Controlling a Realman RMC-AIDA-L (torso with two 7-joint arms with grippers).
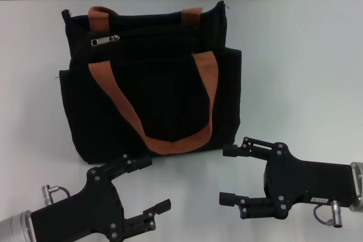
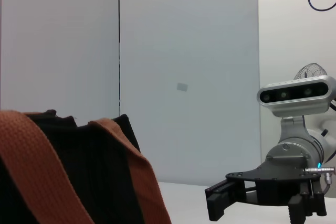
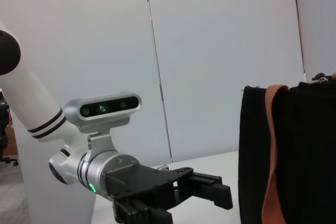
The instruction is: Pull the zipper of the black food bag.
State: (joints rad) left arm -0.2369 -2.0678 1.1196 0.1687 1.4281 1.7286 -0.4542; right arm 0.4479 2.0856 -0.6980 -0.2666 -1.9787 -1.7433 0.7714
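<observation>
A: How do the two tools stand?

B: Left gripper [image 1: 146, 184], near the bench's front left corner: fingers spread wide, holding nothing. Its upper finger [image 1: 129, 163] lies just at the bottom edge of the black food bag [image 1: 153, 89]; contact cannot be judged. Right gripper [image 1: 231, 175], near the front edge to the right: fingers equally wide apart, empty, with its upper fingertip just beside the bag's lower right corner.

A: And the arms?

B: Both lie low over the white bench [image 1: 300, 55], forearms reaching in from the front corners, fingers pointing towards each other.

A: Where is the task's thing?

B: The bag stands upright mid-bench, orange-brown front strap hanging down. The zipper [image 1: 105, 40], a silver pull, sits at the bag's far left, well apart from both grippers.
</observation>
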